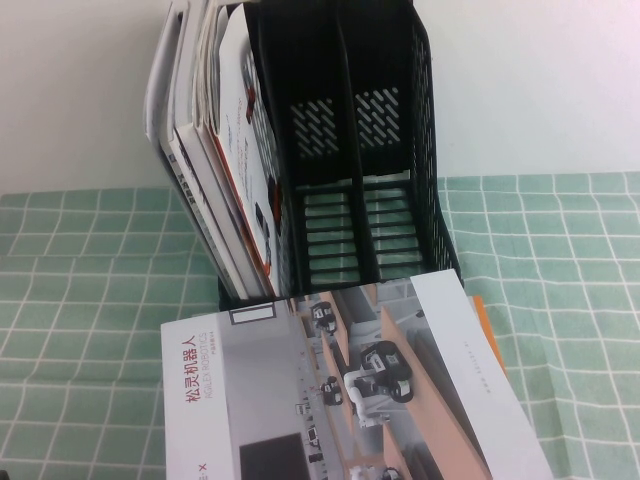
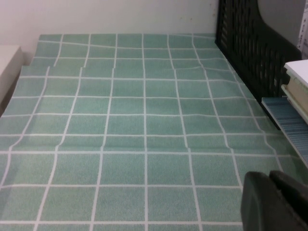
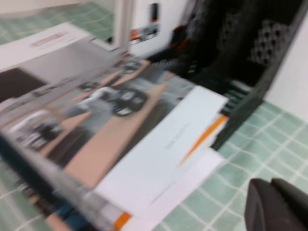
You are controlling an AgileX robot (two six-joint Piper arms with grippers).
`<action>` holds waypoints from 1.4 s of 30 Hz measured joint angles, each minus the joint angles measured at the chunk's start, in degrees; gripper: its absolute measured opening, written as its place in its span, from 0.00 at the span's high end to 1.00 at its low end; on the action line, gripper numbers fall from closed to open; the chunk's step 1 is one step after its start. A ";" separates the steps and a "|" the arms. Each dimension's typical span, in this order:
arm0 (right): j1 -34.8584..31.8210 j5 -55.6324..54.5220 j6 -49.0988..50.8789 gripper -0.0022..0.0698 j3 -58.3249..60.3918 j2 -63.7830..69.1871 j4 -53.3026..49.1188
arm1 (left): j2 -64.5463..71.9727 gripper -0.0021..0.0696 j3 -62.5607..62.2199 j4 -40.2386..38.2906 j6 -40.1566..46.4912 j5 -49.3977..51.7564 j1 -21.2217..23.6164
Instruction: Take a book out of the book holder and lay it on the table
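Note:
The book [image 1: 350, 390], grey-white with a peach-toned robot photo and a Chinese title, lies flat in front of the black book holder [image 1: 350, 150], on top of a white book with an orange edge [image 1: 487, 325]. It also shows in the right wrist view [image 3: 110, 110], with the holder [image 3: 250, 62] behind it. My right gripper [image 3: 270, 182] is shut and empty, over the table [image 3: 240, 159] beside the book's corner. My left gripper [image 2: 268, 174] is shut and empty, low over the table [image 2: 120, 120] to the holder's [image 2: 255, 48] left. Neither gripper shows in the high view.
Several books and magazines [image 1: 220, 130] stand leaning in the holder's left compartment; its other two compartments hold nothing. Book edges [image 2: 296, 96] show by the holder in the left wrist view. A pale object [image 2: 7, 62] sits at the cloth's far left edge. A white wall lies behind.

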 joint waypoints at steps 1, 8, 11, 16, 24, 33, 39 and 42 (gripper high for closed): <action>-2.69 -1.20 0.15 0.97 0.30 -0.31 -0.11 | 0.00 0.97 0.00 0.00 0.00 0.00 0.00; -26.03 -12.25 0.82 0.97 6.38 -8.81 -0.42 | 0.00 0.97 0.00 0.00 0.00 0.00 0.00; -32.45 -13.61 0.84 0.97 9.10 -11.59 -0.17 | 0.00 0.97 0.00 0.00 0.00 0.00 0.00; -37.91 -9.99 0.84 0.97 11.02 -11.98 0.31 | 0.00 0.97 0.00 0.00 -0.10 0.00 0.00; -39.46 -0.19 2.35 0.97 15.00 -11.98 0.91 | 0.00 0.97 0.00 0.00 -0.35 0.00 0.00; -39.57 -0.01 3.04 0.97 15.00 -11.98 1.04 | 0.00 0.97 0.00 0.00 -0.35 0.08 0.00; -39.57 -0.01 3.04 0.97 15.00 -11.98 1.04 | 0.00 0.97 0.00 0.00 -0.35 0.12 0.00; -39.57 -0.01 3.04 0.97 15.00 -11.98 1.04 | 0.00 0.97 0.00 0.00 -0.35 0.22 0.00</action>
